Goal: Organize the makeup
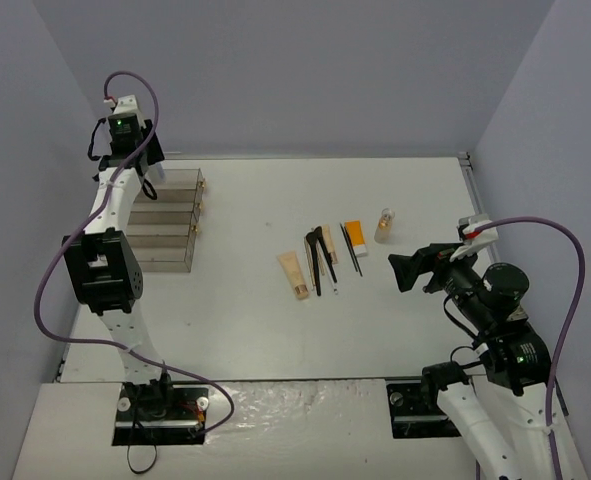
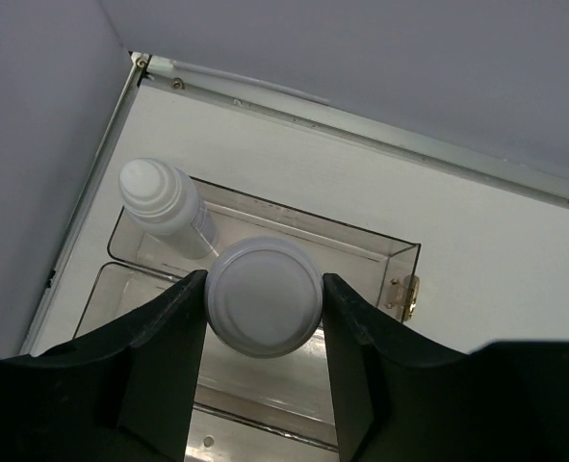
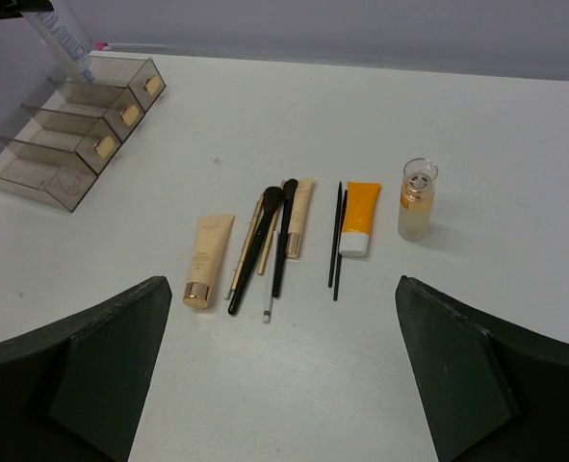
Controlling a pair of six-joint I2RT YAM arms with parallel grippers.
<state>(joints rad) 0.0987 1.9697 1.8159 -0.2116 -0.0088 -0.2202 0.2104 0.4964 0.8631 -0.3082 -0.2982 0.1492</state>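
My left jaws are closed part-way on a bottle (image 2: 265, 296), one on each side of it, at the far left over the drawer box (image 2: 400, 252). From my left wrist I look straight onto the bottle's round end, so its long axis runs away from me, down toward the open compartment below. A second bottle (image 2: 164, 197) stands in that compartment, just to the far left of the one I hold, so I judge that setting mine down turns on landing it beside that one and not on top of it.

To the right, mid-counter (image 1: 275, 330), the rest of the makeup lies in a row, long axes running near to far: beige tube (image 3: 205, 260), brushes (image 3: 263, 241), orange tube (image 3: 361, 217), then the vial (image 3: 417, 200) standing upright at the right end. My right jaws stand wide and hold nothing, hanging near the right side and facing that row; they are much nearer to it than my left.

Only the left wrist view shows the second bottle inside the box. Only the right wrist view shows the row clearly, and what seems to be my held bottle side-on and tilted.
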